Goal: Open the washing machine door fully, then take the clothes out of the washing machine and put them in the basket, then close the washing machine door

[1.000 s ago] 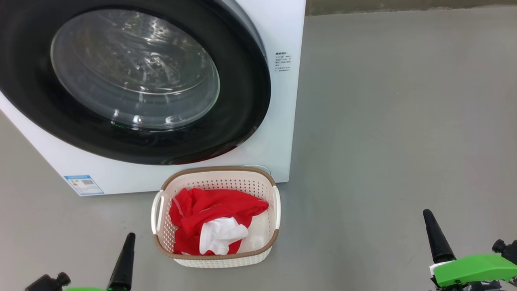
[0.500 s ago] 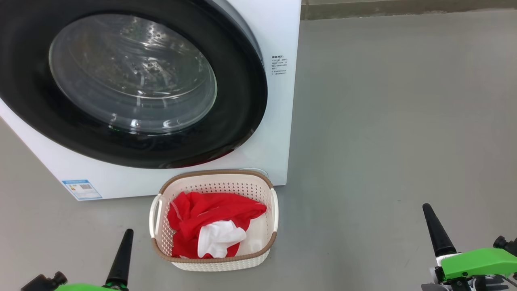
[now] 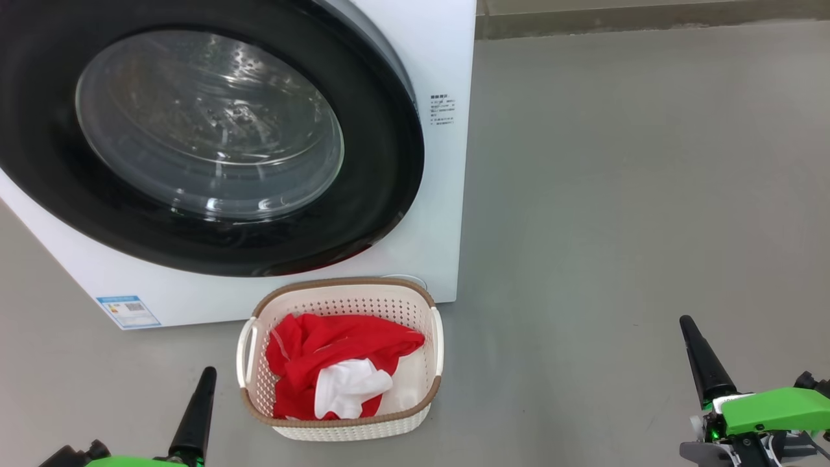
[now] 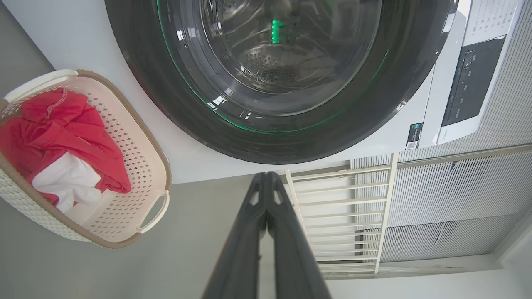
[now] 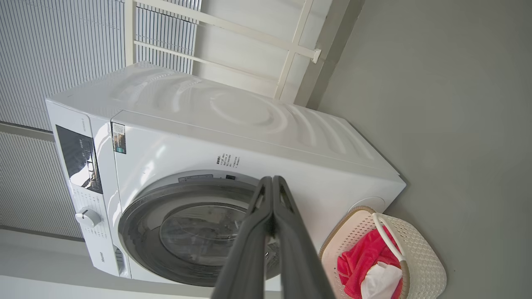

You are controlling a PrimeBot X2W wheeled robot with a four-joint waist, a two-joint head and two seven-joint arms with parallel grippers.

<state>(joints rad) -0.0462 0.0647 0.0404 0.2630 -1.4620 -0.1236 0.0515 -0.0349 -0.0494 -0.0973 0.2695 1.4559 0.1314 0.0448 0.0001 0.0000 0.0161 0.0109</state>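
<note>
The washing machine [image 3: 447, 194] stands at the upper left, white, with its round black-rimmed door [image 3: 207, 130] flat against the front. In front of it on the floor sits the cream basket [image 3: 436, 337] holding the red and white clothes [image 3: 337, 370]. My left gripper [image 3: 198, 415] is at the lower left, just left of the basket, shut with nothing held; its fingers [image 4: 266, 195] touch. My right gripper [image 3: 700, 363] is at the lower right, far from the basket, also shut with nothing held, fingers [image 5: 272, 195] pressed together.
Grey floor [image 3: 616, 194] spreads to the right of the machine. A white railing [image 4: 341, 216] and ribbed wall panels [image 4: 457, 187] stand beside and behind the machine. The control panel [image 5: 79, 158] and knob [image 5: 87, 216] show on the machine's front.
The whole head picture has slid slightly down and left, so the camera moved. Both grippers stay shut and low; the basket, clothes and door are as before.
</note>
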